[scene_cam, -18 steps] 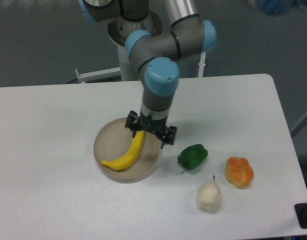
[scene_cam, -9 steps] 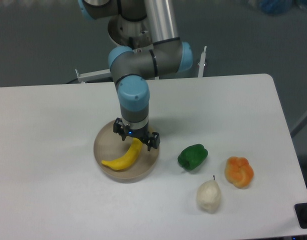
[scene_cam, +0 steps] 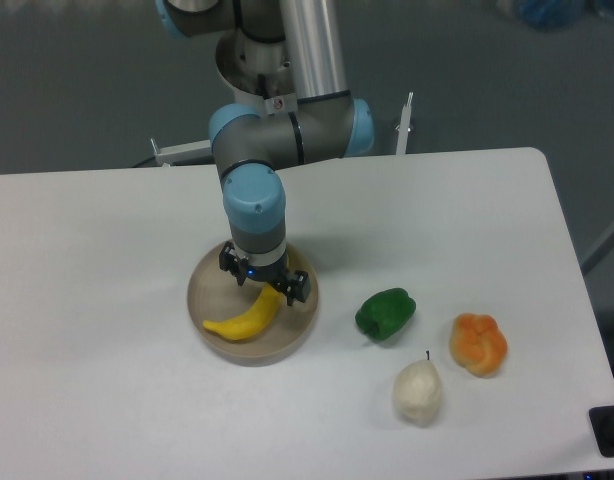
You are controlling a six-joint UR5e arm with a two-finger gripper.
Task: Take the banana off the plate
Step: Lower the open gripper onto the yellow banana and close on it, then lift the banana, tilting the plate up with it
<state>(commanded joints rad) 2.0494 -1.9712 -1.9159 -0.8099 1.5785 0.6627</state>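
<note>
Banana (scene_cam: 243,318): bright yellow, smooth, curved, lying flat on the beige plate (scene_cam: 209,285), tapered tip toward the plate's left rim and upper end under the gripper (scene_cam: 264,287). The plate sits near the middle of the desk (scene_cam: 97,250). Gripper: pointed straight down over the upper half of the banana, jaws spread with one finger on either side of the fruit, seemingly so they can close across its narrow width; contact cannot be told.
</note>
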